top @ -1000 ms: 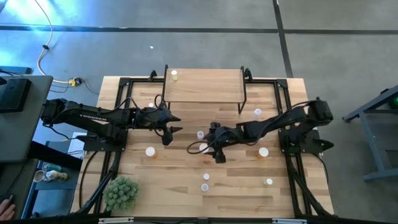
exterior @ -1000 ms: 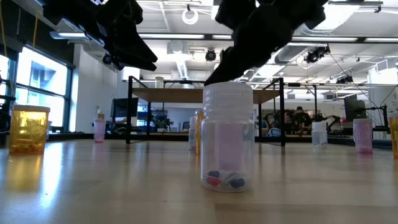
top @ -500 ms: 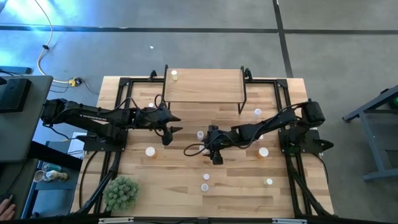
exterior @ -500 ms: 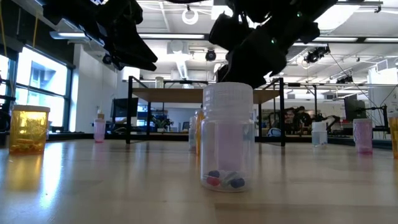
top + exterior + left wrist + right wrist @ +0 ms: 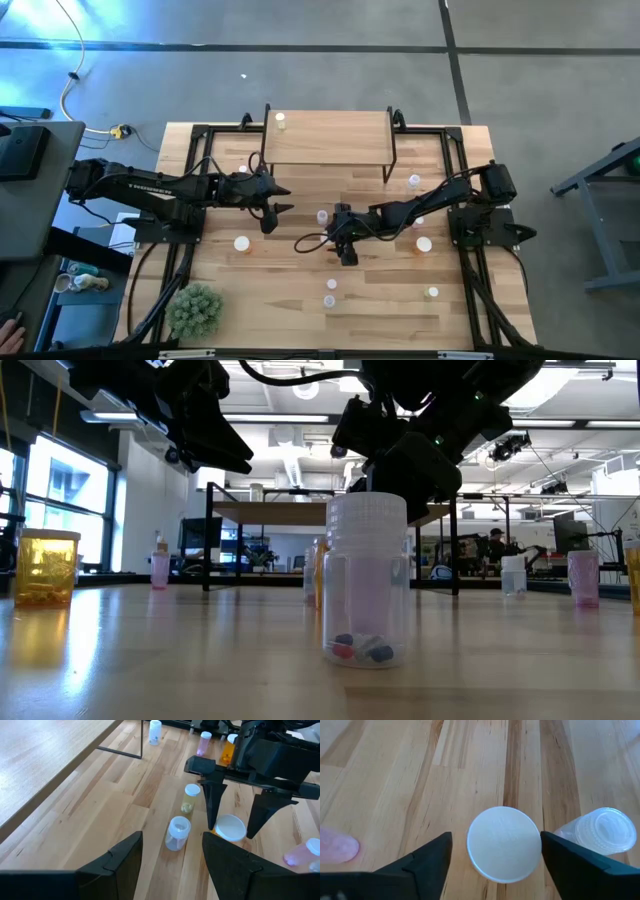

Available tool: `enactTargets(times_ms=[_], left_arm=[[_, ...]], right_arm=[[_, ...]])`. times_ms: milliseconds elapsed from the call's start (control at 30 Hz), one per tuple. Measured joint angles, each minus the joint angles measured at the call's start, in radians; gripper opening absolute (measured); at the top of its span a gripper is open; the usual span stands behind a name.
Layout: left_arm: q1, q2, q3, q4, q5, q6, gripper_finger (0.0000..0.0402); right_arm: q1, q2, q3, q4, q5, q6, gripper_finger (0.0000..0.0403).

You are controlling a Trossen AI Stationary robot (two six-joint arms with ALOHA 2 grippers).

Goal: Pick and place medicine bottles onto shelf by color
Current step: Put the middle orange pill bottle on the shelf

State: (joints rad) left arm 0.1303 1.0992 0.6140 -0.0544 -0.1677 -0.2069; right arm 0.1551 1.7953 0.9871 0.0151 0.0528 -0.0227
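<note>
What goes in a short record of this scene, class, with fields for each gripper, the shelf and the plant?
right gripper: open, fingers either side of a white-capped bottle, not closed on it
left gripper: open, empty, above the table near the shelf's left end
shelf: one small bottle at its left end
plant: table corner on the left arm's side

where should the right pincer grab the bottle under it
By its white cap, at a slant from above. The bottle stands upright, the cap is round, and the open right pincer already straddles it, a finger on each side. A neighbouring clear bottle stands close by one finger.
</note>
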Motion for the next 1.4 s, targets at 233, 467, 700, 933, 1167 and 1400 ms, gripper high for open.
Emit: enactTargets(times_ms=[233,467,700,933,1167,1400], left_arm=[[0.000,0.000,0.000,0.000,0.000,0.000,0.0197],[0.000,0.000,0.000,0.000,0.000,0.000,0.0197],[0.000,0.000,0.000,0.000,0.000,0.000,0.0197],[0.000,0.000,0.000,0.000,0.000,0.000,0.0197],[0.000,0.000,0.000,0.001,-0.002,0.007,0.0197],[0.000,0.000,0.000,0.001,-0.002,0.043,0.0197]], right_arm=[[0.000,0.000,0.000,-0.004,0.000,-0.001,0.0222],[0.000,-0.004,0.000,-0.013,0.000,-0.003,0.0203],[0.000,-0.085,0.000,-0.058,0.000,-0.007,0.0203],[-0.035,-0.230,0.000,-0.057,0.022,-0.036,0.0202],[-0.136,-0.411,0.005,-0.064,0.189,-0.111,0.0202],[-0.317,-0.503,0.141,-0.170,0.336,-0.177,0.0202]])
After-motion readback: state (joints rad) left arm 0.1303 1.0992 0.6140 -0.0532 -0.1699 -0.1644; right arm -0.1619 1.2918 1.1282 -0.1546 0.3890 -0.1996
